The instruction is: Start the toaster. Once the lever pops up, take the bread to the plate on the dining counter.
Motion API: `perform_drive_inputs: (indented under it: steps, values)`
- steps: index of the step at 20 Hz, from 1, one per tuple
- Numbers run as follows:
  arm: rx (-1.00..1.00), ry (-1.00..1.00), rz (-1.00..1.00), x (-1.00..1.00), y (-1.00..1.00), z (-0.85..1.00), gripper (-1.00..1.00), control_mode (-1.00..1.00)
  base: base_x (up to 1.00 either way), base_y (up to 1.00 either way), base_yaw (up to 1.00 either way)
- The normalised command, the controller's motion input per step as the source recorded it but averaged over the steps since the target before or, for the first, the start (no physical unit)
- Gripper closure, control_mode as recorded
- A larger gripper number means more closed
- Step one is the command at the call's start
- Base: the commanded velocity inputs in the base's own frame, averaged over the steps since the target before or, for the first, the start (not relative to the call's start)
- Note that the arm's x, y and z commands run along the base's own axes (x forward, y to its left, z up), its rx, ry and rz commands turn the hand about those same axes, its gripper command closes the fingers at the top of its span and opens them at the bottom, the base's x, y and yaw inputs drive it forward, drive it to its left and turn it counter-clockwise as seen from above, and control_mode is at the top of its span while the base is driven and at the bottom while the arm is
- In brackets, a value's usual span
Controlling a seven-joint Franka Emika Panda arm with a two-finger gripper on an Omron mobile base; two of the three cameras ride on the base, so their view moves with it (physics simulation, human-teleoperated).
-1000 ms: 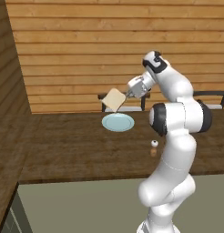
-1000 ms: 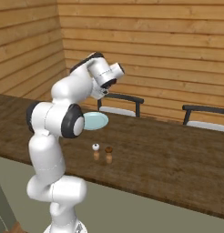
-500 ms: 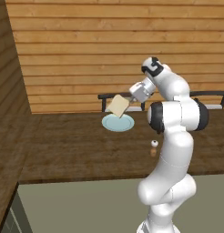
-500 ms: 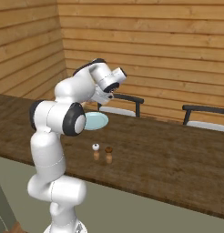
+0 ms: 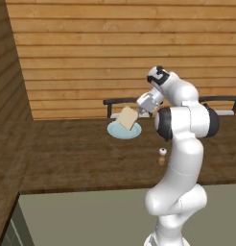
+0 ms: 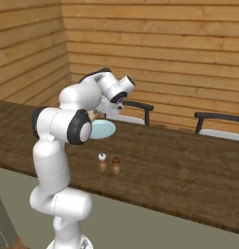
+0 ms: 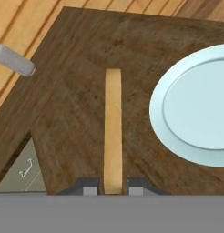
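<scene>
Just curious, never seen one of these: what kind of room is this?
Probably a simulated kitchen's dining area: a long dark wood dining counter with chairs behind it, a pale-blue plate, and small salt and pepper shakers.

Tan bread (image 5: pixel 128 118) tilted above pale-blue plate (image 5: pixel 115 131) on dark wood dining counter (image 5: pixel 76 153).

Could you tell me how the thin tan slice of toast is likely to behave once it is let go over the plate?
The thin tan toast slice looks stiff, staying straight edge-on. Held tilted above the round pale-blue plate, it would probably tip flat rather than roll.
</scene>
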Motion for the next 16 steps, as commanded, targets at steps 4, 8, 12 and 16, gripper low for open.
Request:
perform_drive_inputs:
  steps: [4, 8, 12, 16]
  values:
    - [0.0, 0.0, 0.0, 0.16, 0.0, -0.23, 1.0, -1.0, 0.0, 0.0, 0.0]
    - [0.0, 0.03, 0.0, 0.13, 0.0, -0.24, 1.0, -1.0, 0.0, 0.0, 0.0]
    - [-0.02, 0.04, 0.0, 0.17, 0.0, -0.26, 1.0, -1.0, 0.0, 0.0, 0.0]
    - [-0.01, 0.02, 0.0, 0.19, 0.0, -0.2, 1.0, -1.0, 0.0, 0.0, 0.0]
